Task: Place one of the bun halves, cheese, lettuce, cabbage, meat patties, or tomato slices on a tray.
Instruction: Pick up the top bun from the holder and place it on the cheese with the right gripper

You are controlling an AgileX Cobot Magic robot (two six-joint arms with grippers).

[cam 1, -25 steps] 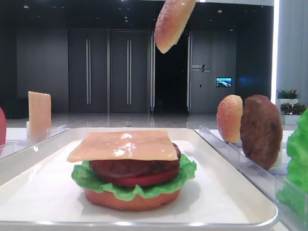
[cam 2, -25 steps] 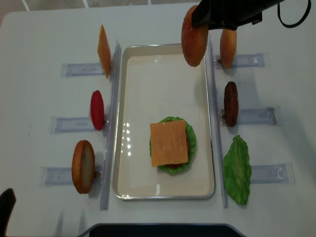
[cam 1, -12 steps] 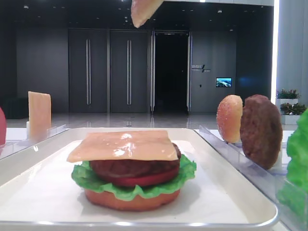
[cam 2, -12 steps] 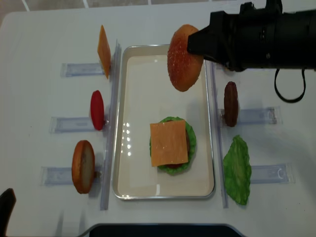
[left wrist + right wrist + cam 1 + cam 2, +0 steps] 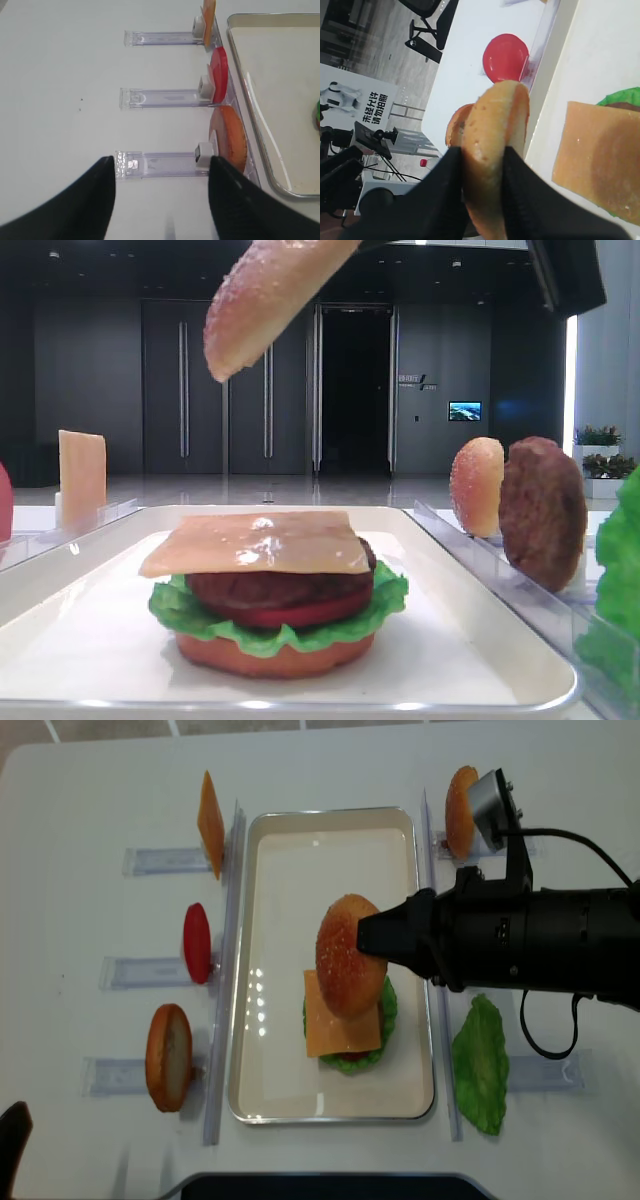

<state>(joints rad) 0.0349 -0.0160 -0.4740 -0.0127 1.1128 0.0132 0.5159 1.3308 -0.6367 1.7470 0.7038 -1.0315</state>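
My right gripper [image 5: 368,936] is shut on the sesame bun top [image 5: 348,958], its black fingers [image 5: 445,175] pinching the bun [image 5: 495,135] on both sides. The bun [image 5: 262,302] hangs tilted in the air over the stack on the white tray [image 5: 300,870]. That stack is topped by a cheese slice [image 5: 338,1032], with a meat patty [image 5: 280,588], a tomato slice [image 5: 300,615], lettuce [image 5: 385,592] and a flat bun bottom [image 5: 270,655] beneath it. My left gripper [image 5: 161,161] is open and empty over the table left of the tray.
Clear racks flank the tray. The left ones hold a cheese slice [image 5: 210,820], a tomato slice [image 5: 197,942] and a bun bottom [image 5: 168,1057]. On the right are a pale bun half [image 5: 460,810], a patty [image 5: 543,510] and a loose lettuce leaf [image 5: 482,1065].
The right arm has carried the bun top from the tray's far right corner forward and leftward to above the stack. The left gripper has not moved.
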